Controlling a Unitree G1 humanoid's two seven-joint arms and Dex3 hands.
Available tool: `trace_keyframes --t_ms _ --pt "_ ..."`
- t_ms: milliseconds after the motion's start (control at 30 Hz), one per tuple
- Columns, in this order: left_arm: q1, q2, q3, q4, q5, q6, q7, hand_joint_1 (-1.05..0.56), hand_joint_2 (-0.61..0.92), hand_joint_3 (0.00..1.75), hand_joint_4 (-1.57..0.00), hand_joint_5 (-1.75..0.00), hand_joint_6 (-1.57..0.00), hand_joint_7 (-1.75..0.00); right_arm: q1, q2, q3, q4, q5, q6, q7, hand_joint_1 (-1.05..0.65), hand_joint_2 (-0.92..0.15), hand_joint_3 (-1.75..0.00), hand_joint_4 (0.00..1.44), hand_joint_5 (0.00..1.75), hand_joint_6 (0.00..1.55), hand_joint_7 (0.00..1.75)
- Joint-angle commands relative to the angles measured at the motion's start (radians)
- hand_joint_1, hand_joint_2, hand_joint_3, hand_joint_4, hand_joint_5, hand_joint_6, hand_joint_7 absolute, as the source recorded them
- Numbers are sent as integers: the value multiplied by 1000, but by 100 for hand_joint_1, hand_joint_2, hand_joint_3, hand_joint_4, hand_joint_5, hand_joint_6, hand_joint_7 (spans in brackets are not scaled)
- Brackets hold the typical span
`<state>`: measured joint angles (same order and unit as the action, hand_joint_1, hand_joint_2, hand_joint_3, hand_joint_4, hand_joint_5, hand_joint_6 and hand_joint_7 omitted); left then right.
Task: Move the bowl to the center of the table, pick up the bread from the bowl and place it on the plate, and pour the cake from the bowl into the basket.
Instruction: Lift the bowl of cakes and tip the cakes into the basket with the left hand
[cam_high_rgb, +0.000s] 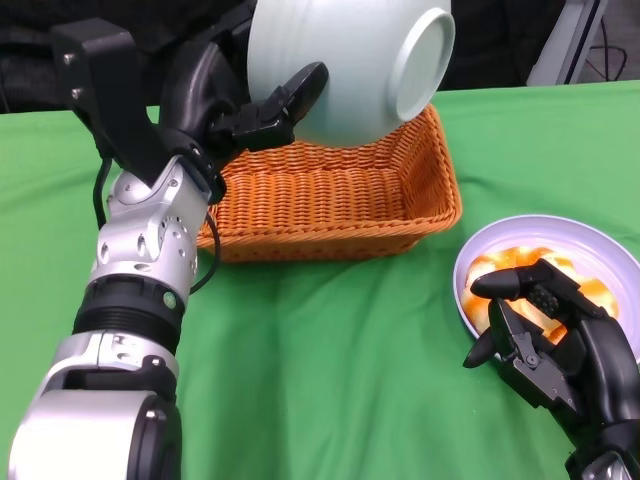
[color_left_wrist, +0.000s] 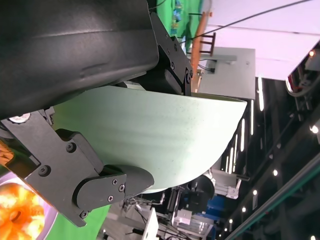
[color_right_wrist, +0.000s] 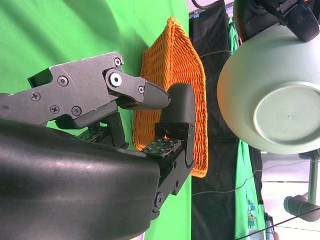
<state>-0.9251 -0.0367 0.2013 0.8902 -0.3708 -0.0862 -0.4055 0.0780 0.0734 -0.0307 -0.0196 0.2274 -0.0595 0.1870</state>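
Head view shows the left hand holding the pale green round bowl tipped over, high above the orange woven basket. The bowl's bottom faces the camera. The basket sits on the green tabletop. The right hand holds nothing, its fingers nearly closed, over the white plate with orange-yellow bread on it.

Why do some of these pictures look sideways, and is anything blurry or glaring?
Right wrist view is turned sideways, basket standing on end; left wrist view shows bright ceiling lights and a blurred orange patch; head view is upright and sharp, bowl evenly lit.
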Motion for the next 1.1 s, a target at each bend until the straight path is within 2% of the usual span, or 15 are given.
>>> trace_keyframes --t_ms 33,100,267,433,500,600,633,667,700,767,1000,1100 --pt "-64 -14 73 46 -75 90 24 -15 70 103 -82 -167 -78 -146 8 -14 -2 1 -9 -19 2 -12 -86 -60 66 167 61 137" --pt "-72 -17 88 55 -81 109 24 -15 74 98 -81 -166 -78 -145 9 -14 -2 1 -10 -19 2 -12 -86 -61 66 167 60 138" --pt "-115 -49 211 127 -194 299 145 -16 73 94 -81 -169 -76 -151 12 -11 3 4 -14 -32 6 -13 -85 -63 66 167 60 138" --pt "-131 -60 283 145 -250 403 244 -21 84 75 -83 -174 -67 -161 10 -10 3 16 -18 -48 8 -13 -84 -65 66 167 60 137" --pt "-130 -63 296 148 -255 420 259 -21 78 88 -83 -174 -62 -169 9 -9 3 15 -17 -43 6 -13 -84 -66 65 167 60 137" --pt "-129 -66 314 151 -259 437 271 -21 75 92 -83 -175 -60 -172 8 -9 3 14 -17 -39 4 -13 -84 -66 65 167 61 136" --pt "-129 -65 330 161 -270 450 279 -22 75 92 -83 -175 -60 -173 9 -8 3 11 -18 -38 1 -13 -83 -66 65 167 61 136" --pt "-129 -64 343 169 -278 459 286 -24 82 79 -82 -175 -57 -174 9 -8 3 10 -20 -37 0 -13 -83 -66 65 167 61 137" --pt "-128 -62 351 177 -284 466 288 -25 88 68 -82 -175 -56 -174 9 -8 3 9 -20 -37 -1 -12 -83 -66 65 167 61 137" --pt "-129 -60 357 185 -285 470 289 -27 91 62 -81 -175 -57 -175 9 -7 3 9 -20 -38 -2 -12 -83 -67 66 167 61 137" --pt "-141 -28 400 254 -309 488 226 -31 92 56 -85 -175 -56 -175 10 -8 1 15 -17 -44 3 -12 -83 -68 64 168 60 137" --pt "-148 -13 403 280 -309 495 182 -30 92 58 -88 -175 -61 -175 10 -8 0 18 -18 -50 4 -12 -83 -68 65 168 60 138"
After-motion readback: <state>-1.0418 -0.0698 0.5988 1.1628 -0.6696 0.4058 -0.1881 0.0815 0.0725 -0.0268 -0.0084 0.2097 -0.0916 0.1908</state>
